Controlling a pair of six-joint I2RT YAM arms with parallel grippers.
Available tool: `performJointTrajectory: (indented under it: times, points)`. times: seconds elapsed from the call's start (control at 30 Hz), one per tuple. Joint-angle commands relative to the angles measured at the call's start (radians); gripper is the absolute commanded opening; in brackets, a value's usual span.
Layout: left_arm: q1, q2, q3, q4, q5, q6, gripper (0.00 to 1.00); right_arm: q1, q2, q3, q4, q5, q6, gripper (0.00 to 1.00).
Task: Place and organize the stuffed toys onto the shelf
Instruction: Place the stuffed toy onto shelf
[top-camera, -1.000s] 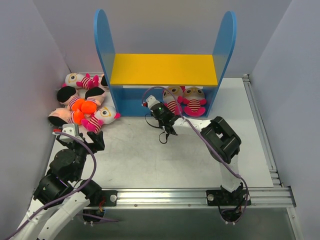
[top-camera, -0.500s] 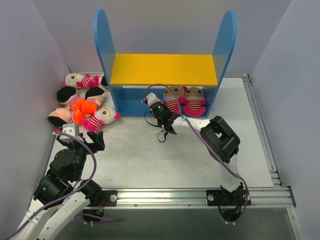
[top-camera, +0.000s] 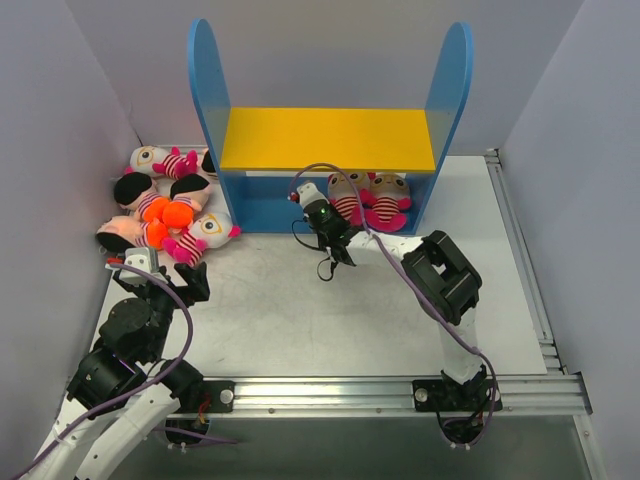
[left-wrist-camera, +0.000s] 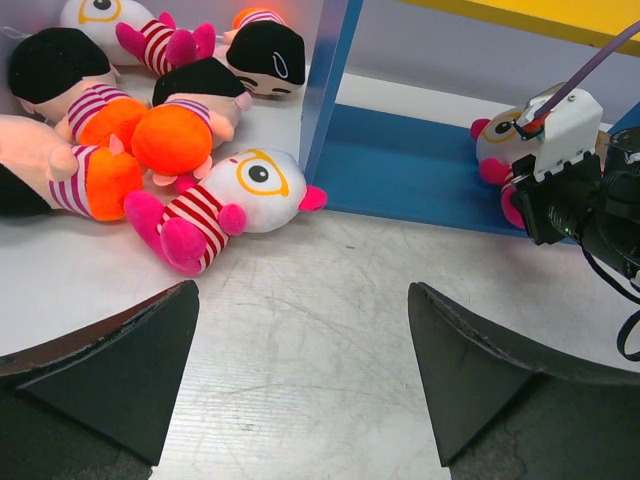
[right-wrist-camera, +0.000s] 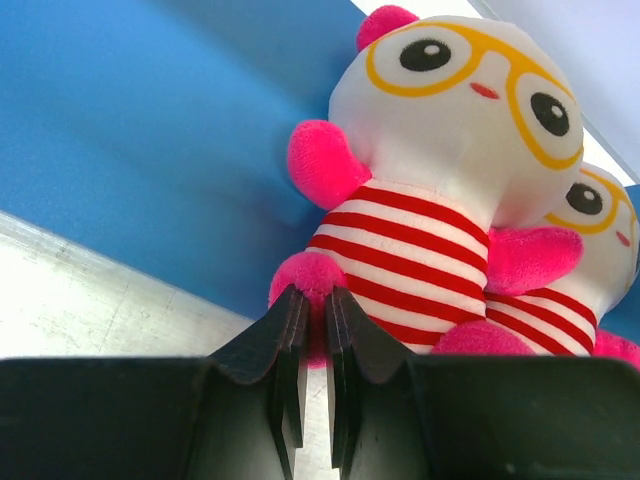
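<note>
The shelf (top-camera: 327, 139) has tall blue side panels, a yellow upper board and a blue base (right-wrist-camera: 150, 130). Two striped stuffed toys (top-camera: 347, 192) (top-camera: 388, 198) sit side by side on the base at its right. In the right wrist view the nearer one (right-wrist-camera: 440, 150) has yellow glasses, with the other (right-wrist-camera: 585, 215) behind it. My right gripper (right-wrist-camera: 312, 300) (top-camera: 330, 210) is shut, tips against that toy's pink foot (right-wrist-camera: 305, 275). Several more stuffed toys (top-camera: 165, 210) lie piled left of the shelf. My left gripper (left-wrist-camera: 302, 288) (top-camera: 165, 272) stands open and empty over bare table, short of the striped toy (left-wrist-camera: 235, 190).
Grey walls close in the table on the left, back and right. A metal rail (top-camera: 520, 250) runs along the table's right edge and another along the front. The shelf's left panel (left-wrist-camera: 330, 80) stands between the pile and the shelf base.
My right gripper closed its fingers and moved a little toward the shelf, and the nearer striped toy shifted slightly. The left arm has not moved.
</note>
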Motion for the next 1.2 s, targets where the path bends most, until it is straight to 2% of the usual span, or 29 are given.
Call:
performJointTrajectory:
  times: [0.0,0.03,0.07,0.13,0.17,0.2,0.23,0.5,0.7,0.87,0.97,1.17]
  points:
    - [0.005,0.005,0.007,0.007,0.006,0.012,0.94,-0.009,0.008,-0.002,0.037,0.026,0.021,0.0]
    - [0.005,0.005,0.007,0.005,0.006,0.012,0.94,-0.007,0.007,-0.005,0.037,0.029,0.024,0.0]
    - [0.005,0.005,0.007,0.005,0.006,0.012,0.94,-0.009,0.002,-0.015,0.034,0.017,0.03,0.09]
    - [0.007,0.004,0.007,0.005,0.006,0.012,0.94,-0.009,0.001,-0.017,0.031,0.012,0.037,0.13]
    - [0.007,0.005,0.007,0.007,0.006,0.011,0.94,-0.009,-0.001,-0.02,0.029,0.012,0.043,0.17]
    - [0.005,0.005,0.006,0.005,0.006,0.012,0.94,-0.006,-0.004,-0.023,0.029,0.012,0.046,0.27]
    - [0.007,0.004,0.007,0.005,0.006,0.012,0.94,-0.003,-0.015,-0.029,0.032,0.01,0.05,0.3]
    - [0.007,0.005,0.007,0.007,0.009,0.012,0.94,0.017,-0.107,-0.064,0.038,-0.026,0.109,0.47]
    - [0.008,0.004,0.006,0.005,0.012,0.011,0.94,0.023,-0.209,-0.12,0.051,-0.062,0.176,0.54]
    - [0.008,0.002,0.009,0.005,0.015,0.009,0.94,0.02,-0.332,-0.201,0.087,-0.062,0.285,0.55]
    - [0.01,-0.001,0.009,0.005,0.015,0.009,0.94,-0.001,-0.383,-0.245,0.097,-0.033,0.418,0.54]
    - [0.011,-0.009,0.007,0.005,0.018,0.006,0.94,-0.13,-0.545,-0.42,0.138,-0.014,0.655,0.53]
